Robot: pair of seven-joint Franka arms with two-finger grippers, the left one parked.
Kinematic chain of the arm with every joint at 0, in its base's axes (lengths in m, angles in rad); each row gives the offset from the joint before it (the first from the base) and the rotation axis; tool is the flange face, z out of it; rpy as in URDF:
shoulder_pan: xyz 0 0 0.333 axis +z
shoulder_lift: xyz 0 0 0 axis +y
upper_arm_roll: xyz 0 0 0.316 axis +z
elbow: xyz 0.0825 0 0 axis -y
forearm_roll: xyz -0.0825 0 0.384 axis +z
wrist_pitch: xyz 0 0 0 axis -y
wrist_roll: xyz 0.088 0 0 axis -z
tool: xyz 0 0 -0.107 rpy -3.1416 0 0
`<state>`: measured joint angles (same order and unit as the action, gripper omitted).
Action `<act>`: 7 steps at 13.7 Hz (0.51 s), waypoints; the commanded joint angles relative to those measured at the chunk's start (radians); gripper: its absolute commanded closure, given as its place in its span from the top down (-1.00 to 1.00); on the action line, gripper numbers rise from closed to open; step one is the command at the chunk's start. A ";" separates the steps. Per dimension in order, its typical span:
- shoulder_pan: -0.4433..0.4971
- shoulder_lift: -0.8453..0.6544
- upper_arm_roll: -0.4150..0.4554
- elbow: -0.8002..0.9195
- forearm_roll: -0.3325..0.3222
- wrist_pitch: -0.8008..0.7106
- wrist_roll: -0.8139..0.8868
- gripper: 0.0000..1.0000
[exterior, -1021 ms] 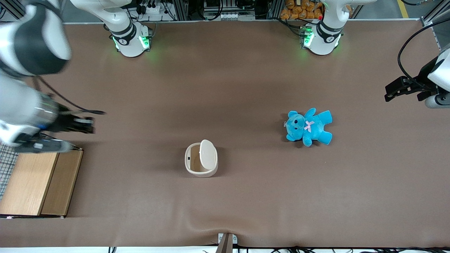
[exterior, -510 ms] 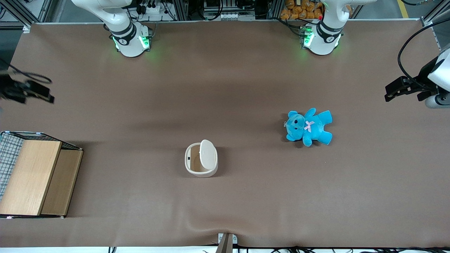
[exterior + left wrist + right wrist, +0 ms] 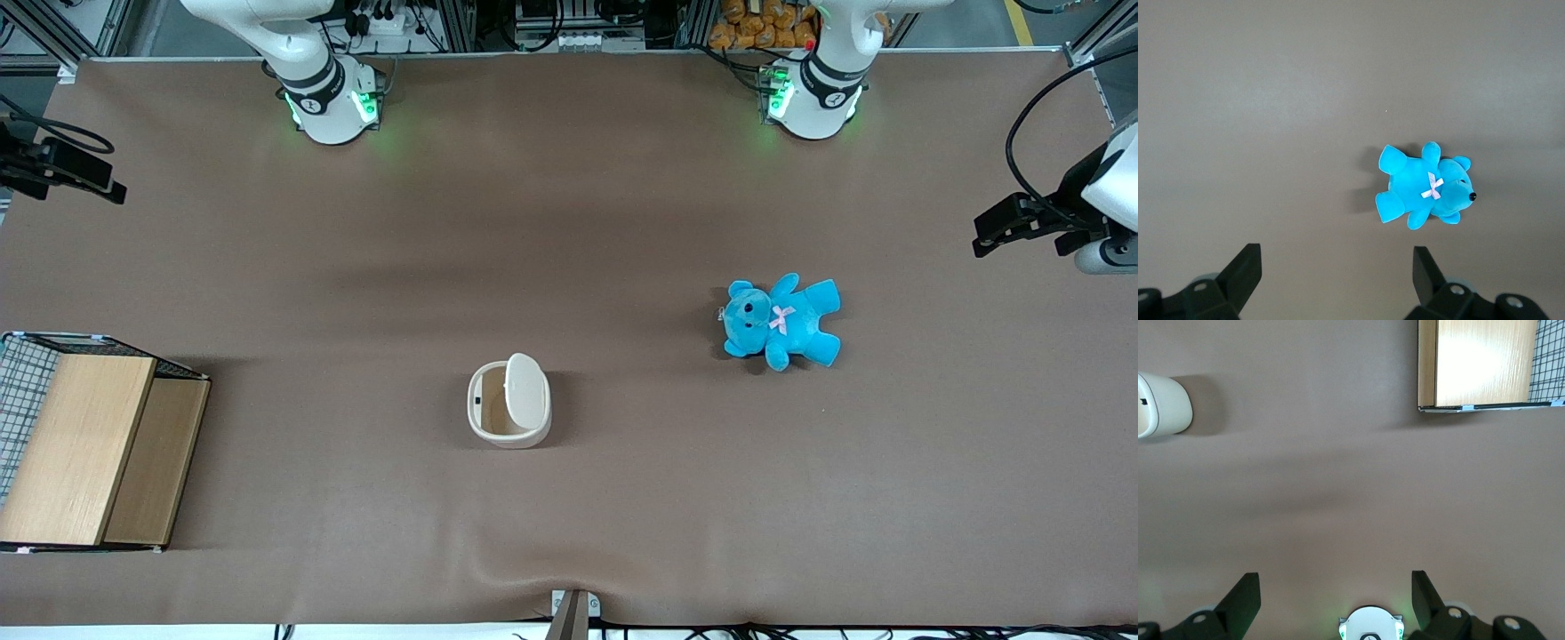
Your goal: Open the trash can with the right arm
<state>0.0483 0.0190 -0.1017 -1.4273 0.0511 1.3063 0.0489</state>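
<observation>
The large white jointed right arm (image 3: 302, 53) rises from its round base, lit with green lights, at the edge of the table farthest from the front camera, and climbs out of sight above. Its small black two-finger gripper (image 3: 76, 173) shows again at the working arm's end of the table, held high over the surface, with a black cable looping above it. In the right wrist view the gripper (image 3: 1336, 600) points straight down, its two dark fingers (image 3: 1241, 597) spread wide apart with nothing between them, hanging well clear of the table.
</observation>
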 commanded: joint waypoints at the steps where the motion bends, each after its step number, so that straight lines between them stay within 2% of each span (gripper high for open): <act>1: 0.002 -0.013 0.004 -0.010 -0.026 0.011 0.020 1.00; 7: 0.009 -0.010 0.007 0.001 -0.062 0.016 0.022 1.00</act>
<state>0.0510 0.0189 -0.0985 -1.4292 0.0150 1.3210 0.0509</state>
